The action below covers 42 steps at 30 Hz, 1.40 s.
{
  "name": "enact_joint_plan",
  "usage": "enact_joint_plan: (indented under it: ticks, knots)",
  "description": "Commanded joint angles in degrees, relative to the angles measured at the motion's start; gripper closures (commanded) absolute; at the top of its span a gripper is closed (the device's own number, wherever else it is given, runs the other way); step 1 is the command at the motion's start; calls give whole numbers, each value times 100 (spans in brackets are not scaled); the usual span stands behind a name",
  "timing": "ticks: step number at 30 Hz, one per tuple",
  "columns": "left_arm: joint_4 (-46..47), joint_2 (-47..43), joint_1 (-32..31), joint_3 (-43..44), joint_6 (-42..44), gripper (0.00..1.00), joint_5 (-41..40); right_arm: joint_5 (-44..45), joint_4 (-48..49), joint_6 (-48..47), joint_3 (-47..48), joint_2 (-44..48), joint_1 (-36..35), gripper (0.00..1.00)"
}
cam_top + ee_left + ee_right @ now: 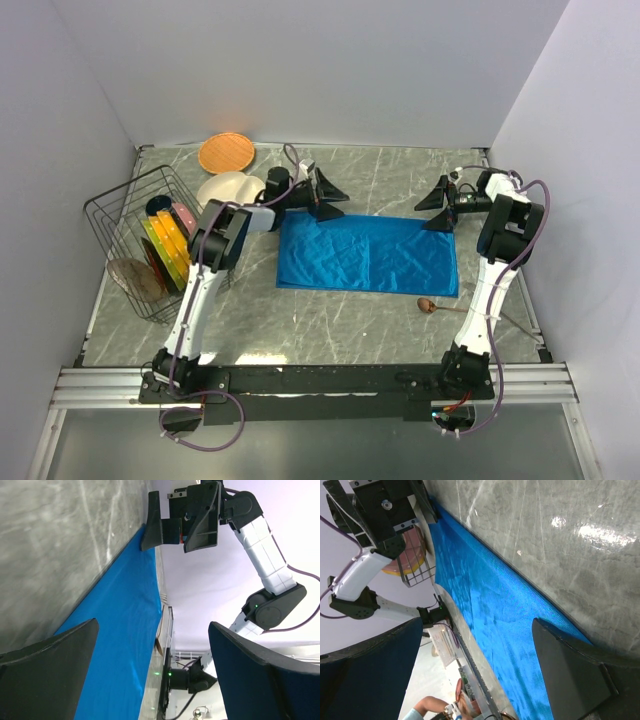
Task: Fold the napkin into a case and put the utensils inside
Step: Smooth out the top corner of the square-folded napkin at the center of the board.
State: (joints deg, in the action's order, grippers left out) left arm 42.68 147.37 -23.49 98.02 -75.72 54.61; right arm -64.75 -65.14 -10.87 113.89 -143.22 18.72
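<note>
The bright blue napkin (367,254) lies flat on the table as a wide, wrinkled rectangle. My left gripper (333,200) is open and empty over its far left corner. My right gripper (433,210) is open and empty over its far right corner. In the left wrist view my gripper (155,680) spreads wide over the cloth (120,620), with the right gripper beyond it. In the right wrist view my gripper (470,675) spans the napkin's far edge (485,605). A brown wooden spoon (428,305) lies just off the near right corner, handle pointing right.
A black wire rack (112,215) with colourful plates stands at the left. An orange plate (226,152) and a white divided plate (228,188) lie behind the left gripper. Walls close in the left, back and right sides.
</note>
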Motion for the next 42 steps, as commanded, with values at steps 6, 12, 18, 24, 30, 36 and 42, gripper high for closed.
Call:
enact_joint_plan:
  ticks: [6,12,18,24,30,36,42]
  knots:
    - [-550,-296,617,-564,761,1,304,1290,599,-205,-174,-75,-88,0]
    - [-699,-498,907,-863,1006,1,428,1342,661,-126,-218,-57,-97,0]
    - [-866,-622,1100,-1021,1209,1,559,1395,687,-108,-235,-48,-123,0]
    - [-709,-780,1145,-1030,1297,1,691,1395,635,-187,-192,-40,-158,0]
    - [-1778,-1140,907,-179,2262,1,429,1105,424,-257,527,206,-456,0]
    - [-3501,-1825,846,332,3703,1,-553,1113,424,41,785,1005,-492,0]
    - [-4626,-2783,819,-19,5215,1,-1162,2727,801,630,-732,2288,-378,1]
